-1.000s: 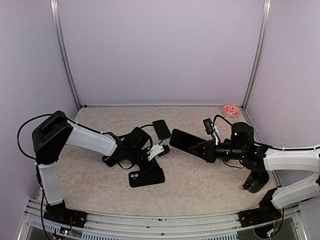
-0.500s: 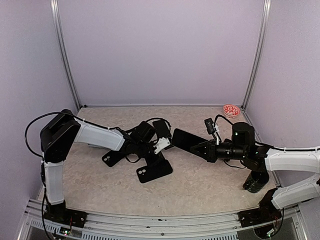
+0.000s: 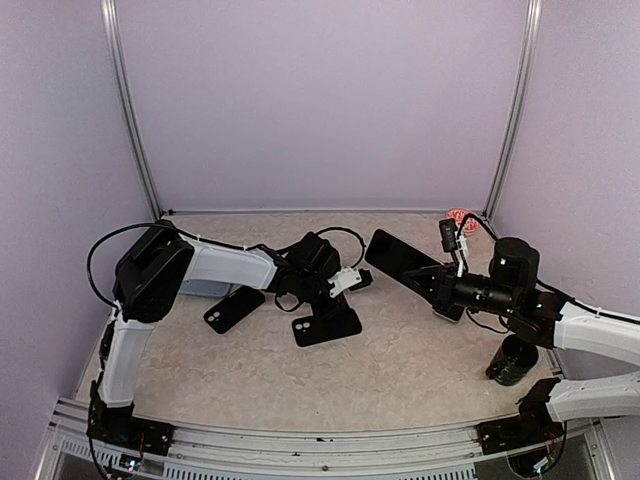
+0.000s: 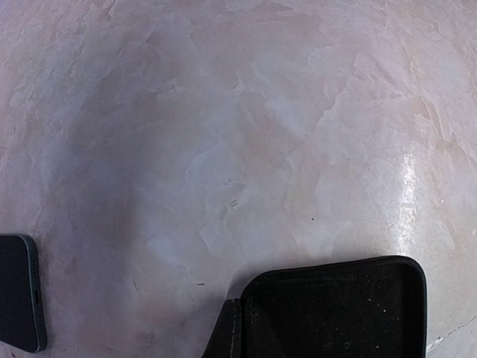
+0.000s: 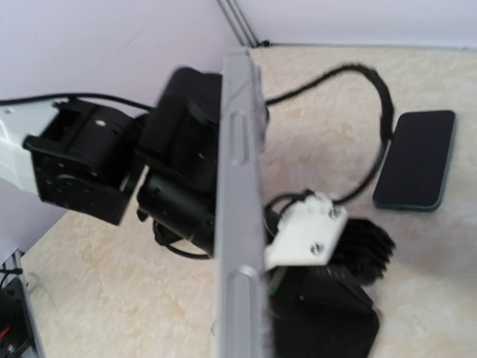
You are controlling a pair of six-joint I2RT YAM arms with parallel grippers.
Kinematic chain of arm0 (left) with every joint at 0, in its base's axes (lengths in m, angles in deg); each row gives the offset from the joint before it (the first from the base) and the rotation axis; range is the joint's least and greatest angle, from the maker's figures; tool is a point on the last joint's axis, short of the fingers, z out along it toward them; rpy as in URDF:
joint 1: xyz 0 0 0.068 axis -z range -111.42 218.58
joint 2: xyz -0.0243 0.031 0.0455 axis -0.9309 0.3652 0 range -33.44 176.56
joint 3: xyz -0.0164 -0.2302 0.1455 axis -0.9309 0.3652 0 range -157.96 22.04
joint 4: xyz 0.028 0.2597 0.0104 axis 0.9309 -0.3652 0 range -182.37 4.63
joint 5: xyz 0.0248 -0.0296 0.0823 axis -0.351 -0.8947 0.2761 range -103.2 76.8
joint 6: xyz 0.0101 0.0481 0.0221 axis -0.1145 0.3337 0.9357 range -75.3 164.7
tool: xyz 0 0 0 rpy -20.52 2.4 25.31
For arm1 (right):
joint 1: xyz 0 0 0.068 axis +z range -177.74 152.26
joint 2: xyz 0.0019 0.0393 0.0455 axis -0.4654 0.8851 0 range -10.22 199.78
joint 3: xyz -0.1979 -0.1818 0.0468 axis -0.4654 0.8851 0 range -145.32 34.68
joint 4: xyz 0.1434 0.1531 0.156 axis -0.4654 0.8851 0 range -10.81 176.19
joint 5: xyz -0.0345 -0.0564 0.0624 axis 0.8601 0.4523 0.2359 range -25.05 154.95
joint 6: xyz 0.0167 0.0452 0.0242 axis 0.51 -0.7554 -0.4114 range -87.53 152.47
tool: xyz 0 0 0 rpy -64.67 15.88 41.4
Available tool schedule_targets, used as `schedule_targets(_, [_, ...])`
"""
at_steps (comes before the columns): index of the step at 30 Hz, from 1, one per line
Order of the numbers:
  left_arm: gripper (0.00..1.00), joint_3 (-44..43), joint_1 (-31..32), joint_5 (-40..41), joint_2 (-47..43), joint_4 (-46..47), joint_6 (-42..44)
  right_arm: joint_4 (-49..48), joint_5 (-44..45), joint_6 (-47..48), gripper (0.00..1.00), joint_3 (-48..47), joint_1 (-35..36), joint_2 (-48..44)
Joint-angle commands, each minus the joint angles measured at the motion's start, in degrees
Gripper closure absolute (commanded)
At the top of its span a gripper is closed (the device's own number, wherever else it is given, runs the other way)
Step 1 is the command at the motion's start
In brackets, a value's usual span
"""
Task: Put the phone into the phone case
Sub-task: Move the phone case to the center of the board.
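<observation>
Halfway at best: right tool (image 3: pixel 437 280) is clenched on the phone (image 3: pixel 402 255), holding it up off the table (image 3: pixel 420 370), left tool (image 3: pixel 335 300) is pinched onto the edge of the case (image 3: pixel 328 326) lying nearby. Phone isn't in it, so lining up and pressing in are left to do

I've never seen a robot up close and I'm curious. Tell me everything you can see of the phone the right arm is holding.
The phone is a thin, flat rectangle with rounded corners and a dark glossy face. Seen edge-on from the wrist, its rim looks like silvery metal with long side buttons. The right hand is shut on one end, holding it tilted in the air above the table, free end toward the left arm. Nothing else touches it.
</observation>
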Motion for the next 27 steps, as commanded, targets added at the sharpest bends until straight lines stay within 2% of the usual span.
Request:
schedule_targets(1, [0.92, -4.1, 0.0, -3.3, 2.9, -2.8, 1.7, -0.5, 1.8, 1.0, 1.00, 0.4, -0.7, -1.5])
schedule_targets(3, [0.83, -4.9, 0.0, -3.5, 3.7, -3.3, 1.5, -0.4, 1.7, 1.0, 1.00, 0.3, -0.7, -1.2])
schedule_targets(7, [0.59, -5.2, 0.1, -3.6, 3.7, -3.1, 0.2, -0.7, 1.3, 0.9, 1.00, 0.2, -0.7, -0.4])
schedule_targets(12, [0.43, -2.0, -0.7, -3.1, 0.2, 1.2, -7.7, -1.1, 0.9, 0.8, 1.00, -0.2, -0.7, 0.3])
schedule_targets(19, [0.25, 6.0, -0.7, 4.4, -7.9, 5.4, -20.4, -0.9, 0.0, 1.4, 1.00, -0.6, -0.8, 0.9])
schedule_targets(22, [0.23, 9.9, -0.6, 6.2, -11.5, 7.2, -25.3, -1.2, -0.4, 1.6, 1.00, -0.8, -0.9, 1.4])
schedule_targets(27, [0.13, 14.8, -0.1, 9.3, -17.2, 9.6, -36.7, -1.2, -1.4, 1.8, 1.00, -2.2, -1.0, 3.3])
